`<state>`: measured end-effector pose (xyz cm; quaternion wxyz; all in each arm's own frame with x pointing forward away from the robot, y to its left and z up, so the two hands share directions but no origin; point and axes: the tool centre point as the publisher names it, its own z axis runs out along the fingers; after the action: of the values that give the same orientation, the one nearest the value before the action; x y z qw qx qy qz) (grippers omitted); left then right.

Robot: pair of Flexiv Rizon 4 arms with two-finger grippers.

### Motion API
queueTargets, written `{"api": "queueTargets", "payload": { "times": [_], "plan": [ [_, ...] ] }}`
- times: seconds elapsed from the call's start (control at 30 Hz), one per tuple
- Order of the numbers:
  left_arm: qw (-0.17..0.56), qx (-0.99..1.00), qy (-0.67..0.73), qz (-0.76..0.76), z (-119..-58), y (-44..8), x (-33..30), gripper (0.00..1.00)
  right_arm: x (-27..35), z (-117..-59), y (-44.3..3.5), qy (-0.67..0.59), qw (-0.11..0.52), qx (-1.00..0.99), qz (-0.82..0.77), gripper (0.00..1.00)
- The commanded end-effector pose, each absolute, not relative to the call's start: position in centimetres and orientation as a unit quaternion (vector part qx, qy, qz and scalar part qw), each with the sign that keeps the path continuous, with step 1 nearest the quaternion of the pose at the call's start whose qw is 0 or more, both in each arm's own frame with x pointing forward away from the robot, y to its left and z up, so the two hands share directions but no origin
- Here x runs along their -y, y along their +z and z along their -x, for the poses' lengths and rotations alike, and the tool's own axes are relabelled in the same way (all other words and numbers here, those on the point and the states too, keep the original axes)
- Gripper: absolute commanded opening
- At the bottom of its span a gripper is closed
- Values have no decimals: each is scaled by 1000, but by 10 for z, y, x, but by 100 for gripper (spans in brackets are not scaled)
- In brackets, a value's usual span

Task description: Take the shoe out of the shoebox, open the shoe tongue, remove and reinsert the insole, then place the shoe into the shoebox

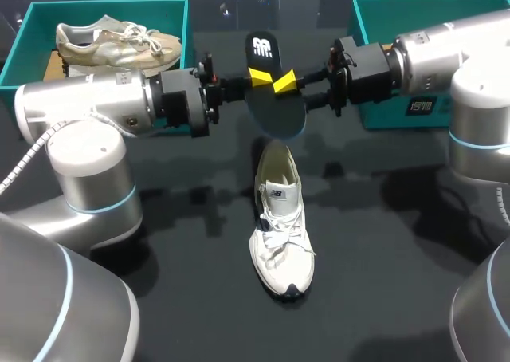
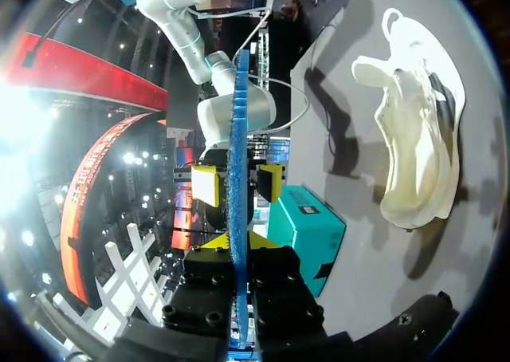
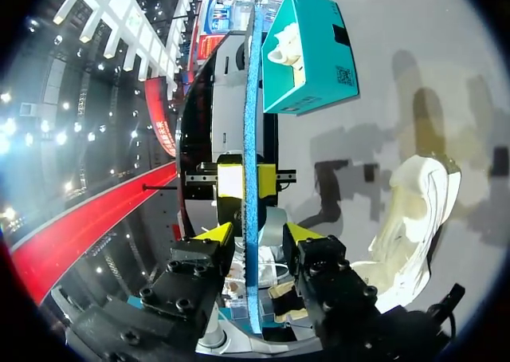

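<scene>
At ten o'clock on the table [image 1: 191, 290] I have the left shoebox [image 1: 32, 47], teal, with a worn beige shoe [image 1: 111, 43] lying inside it. My left arm comes in level from nine o'clock, and the left gripper [image 1: 256, 76] is pinching the insole [image 1: 275, 111]; in the left wrist view both yellow tips press against its thin blue edge from either side. The insole hangs in the air off the table, its black face towards me, at twelve o'clock from the white shoe [image 1: 279, 226]. That shoe rests upright on the table near the middle, toe at six o'clock, heel at twelve, tongue and laces loose. From three o'clock the right gripper [image 1: 287, 81] meets the insole opposite the left one; its fingers straddle the edge slightly spread, a sliver of gap showing on each side. The right shoebox [image 1: 382, 15] stands at two o'clock behind that arm.
</scene>
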<state>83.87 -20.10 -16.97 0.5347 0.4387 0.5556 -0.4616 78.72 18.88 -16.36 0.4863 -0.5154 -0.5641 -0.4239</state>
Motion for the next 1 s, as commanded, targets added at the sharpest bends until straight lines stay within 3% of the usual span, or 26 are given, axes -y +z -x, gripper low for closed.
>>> {"api": "queueTargets", "payload": {
  "times": [0.03,0.5,0.57,0.63,0.93,0.97,1.0],
  "plan": [
    [532,-557,-459,-443,-840,-170,203,0,-191,-786,-166,-426,487,562,515,35],
    [526,-559,-458,-449,-842,-175,206,0,-193,-783,-170,-433,490,559,509,22],
    [526,-559,-457,-449,-842,-175,206,0,-194,-784,-170,-435,491,559,507,15],
    [526,-560,-456,-450,-842,-176,207,0,-194,-784,-170,-437,491,559,505,0],
    [517,-572,-452,-448,-843,-179,207,0,-195,-785,-170,-445,489,562,496,0],
    [513,-577,-452,-446,-843,-179,207,29,-195,-784,-170,-448,486,563,496,0],
    [508,-583,-451,-446,-843,-179,205,82,-194,-784,-170,-451,484,564,495,0]
  ]
}}
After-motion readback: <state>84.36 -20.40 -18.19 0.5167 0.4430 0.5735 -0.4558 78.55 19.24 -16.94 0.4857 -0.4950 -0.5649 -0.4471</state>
